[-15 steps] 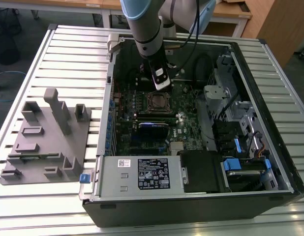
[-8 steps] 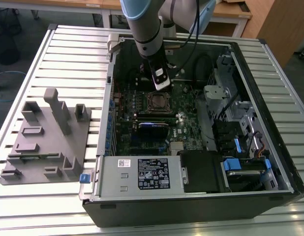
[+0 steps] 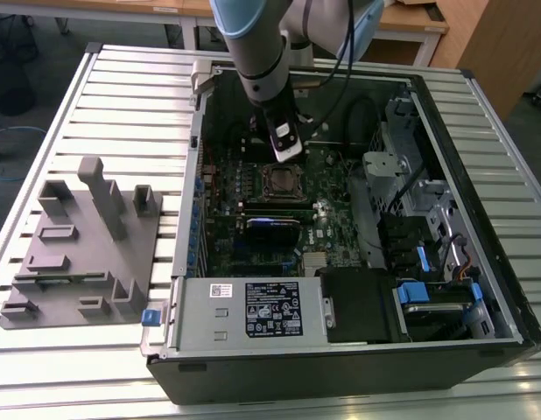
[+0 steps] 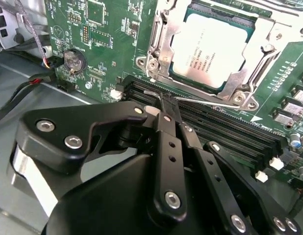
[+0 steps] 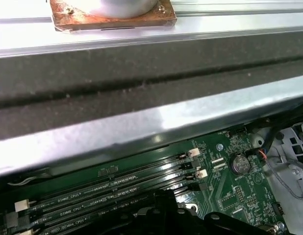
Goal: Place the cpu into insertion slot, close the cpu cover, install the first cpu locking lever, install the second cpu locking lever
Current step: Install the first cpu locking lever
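In the second wrist view the cpu (image 4: 210,44) lies flat in the insertion slot, its silver-grey top showing through the window of the cpu cover (image 4: 250,73). The cover lies down over it. A thin wire locking lever (image 4: 210,102) runs along the socket's edge next to the memory slots. My gripper (image 4: 167,105) has its black fingers (image 4: 164,142) drawn together, with the tips at the free end of that lever. In the exterior view the gripper (image 3: 285,153) hangs just above the far side of the insertion slot (image 3: 284,182) inside the open computer case.
Long black memory slots (image 4: 225,132) lie beside the socket, and a coin battery (image 4: 73,61) sits farther off. The case wall (image 5: 141,98) rises close by. A power supply (image 3: 253,311) and drive cage (image 3: 428,227) stand in the case. A grey fixture (image 3: 82,245) stands at the exterior view's left.
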